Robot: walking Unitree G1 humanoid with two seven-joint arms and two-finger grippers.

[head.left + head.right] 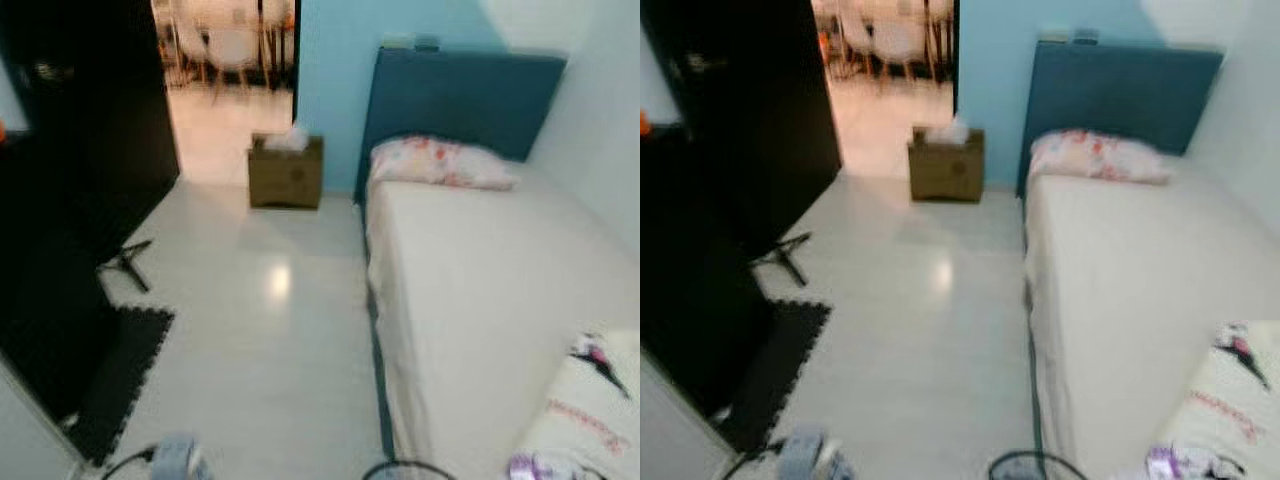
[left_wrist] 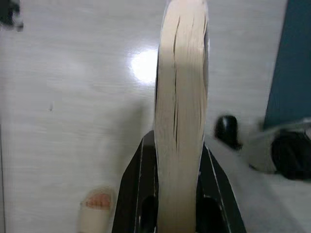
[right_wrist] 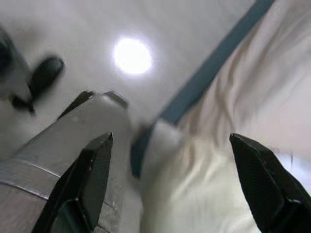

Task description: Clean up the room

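left gripper fingers clamped on a book above the floor, right gripper fingers spread wide, empty

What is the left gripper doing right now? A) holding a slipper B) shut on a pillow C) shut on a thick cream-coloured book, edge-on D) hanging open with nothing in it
C: in the left wrist view the left gripper is shut on the book, its cream page edges standing between the black fingers above the floor.
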